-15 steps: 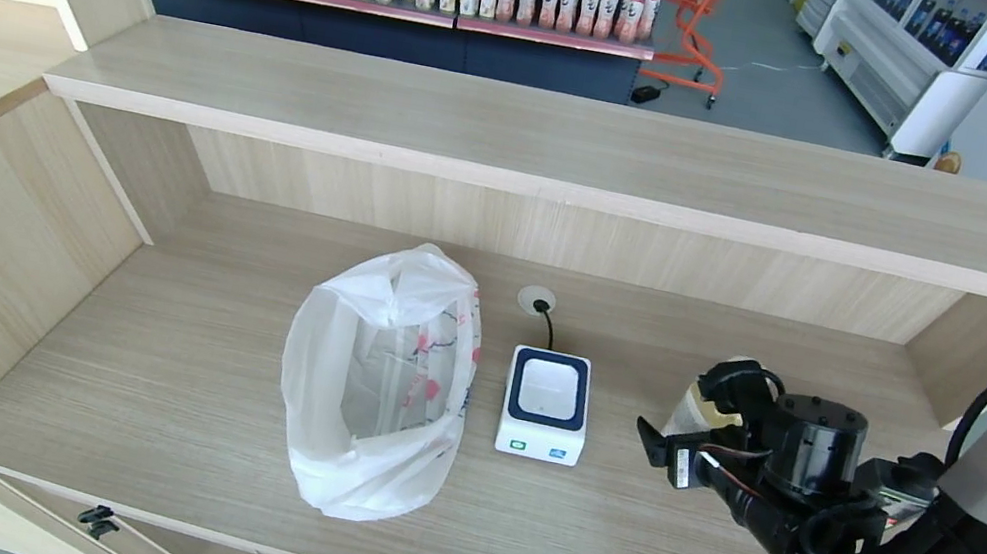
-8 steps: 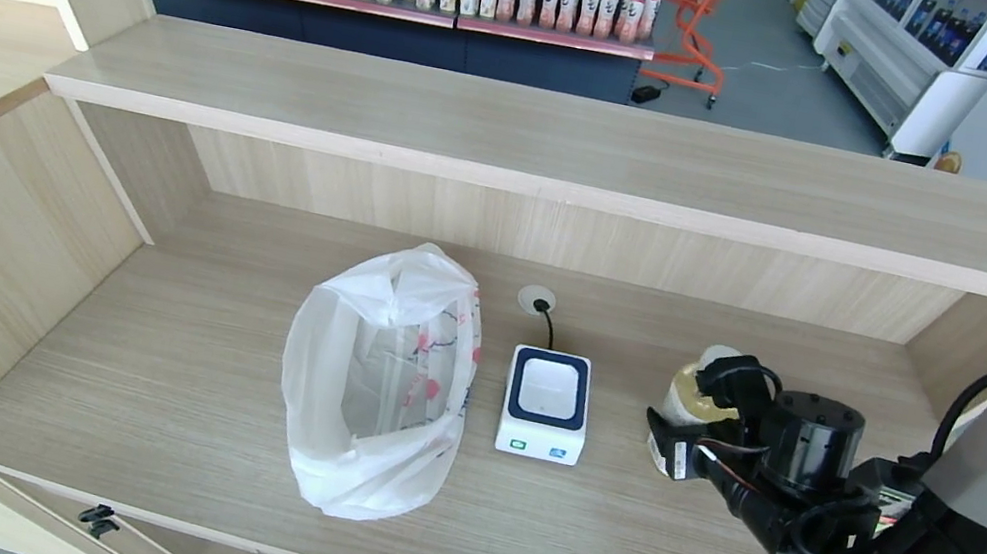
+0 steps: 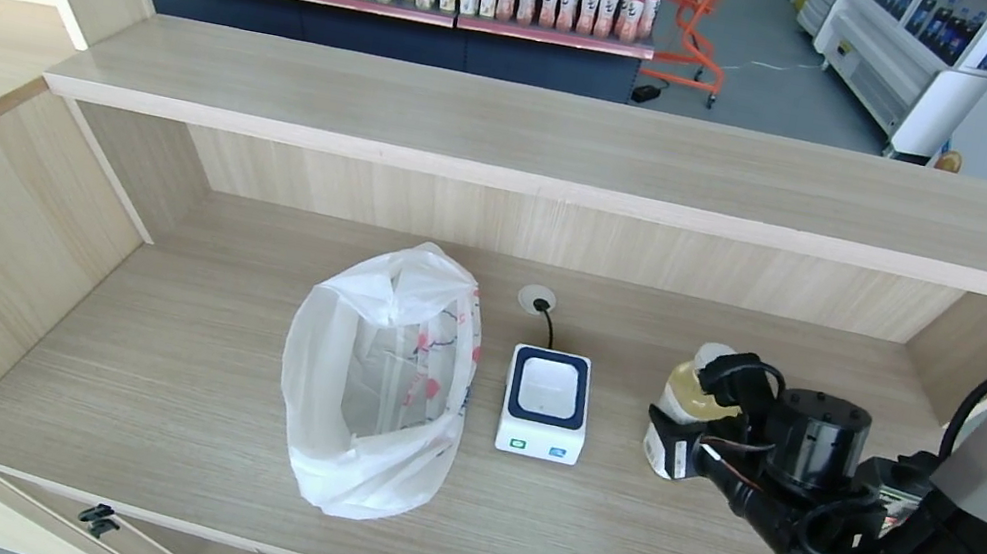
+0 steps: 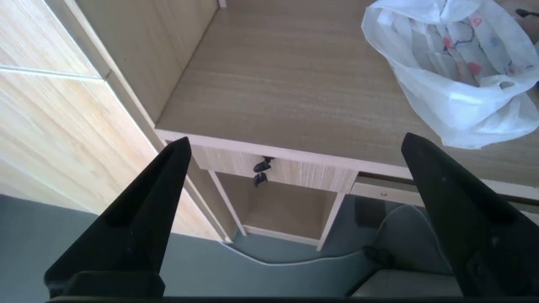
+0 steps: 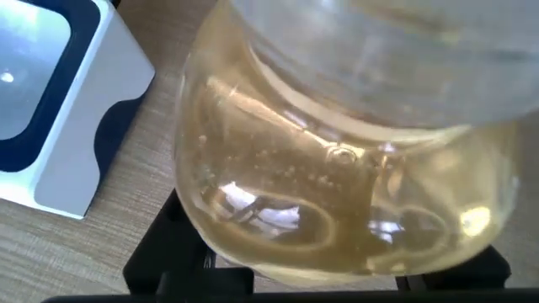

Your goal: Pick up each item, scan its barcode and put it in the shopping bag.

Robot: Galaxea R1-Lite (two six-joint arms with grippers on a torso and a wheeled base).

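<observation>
1. Right claw (image 3: 696, 409): closed on the bottle (image 3: 686, 392). One dark finger (image 3: 665, 446) sits on the bottle's near side and the other finger on its far side, at mid-body. In the right wrist view the bottle's (image 5: 337, 168) clear wall and pale yellow liquid lie directly against the claw, with dark finger parts at both lower corners.
2. Bottle position: over the right part of the counter (image 3: 180, 384), to the right of the scanner (image 3: 544, 403) and apart from it. Whether its base touches the counter cannot be told.
3. Bottle orientation: the long axis stands roughly upright, leaning slightly. The white cap end points up and toward the back wall. The white-labelled lower end points toward the counter's front.
4. Shopping bag (image 3: 379, 379): white, mouth open, standing just left of the scanner.
5. Left claw (image 4: 290, 227): jaws spread wide, nothing between them, off the counter's front edge near the bag (image 4: 455, 76).
</observation>
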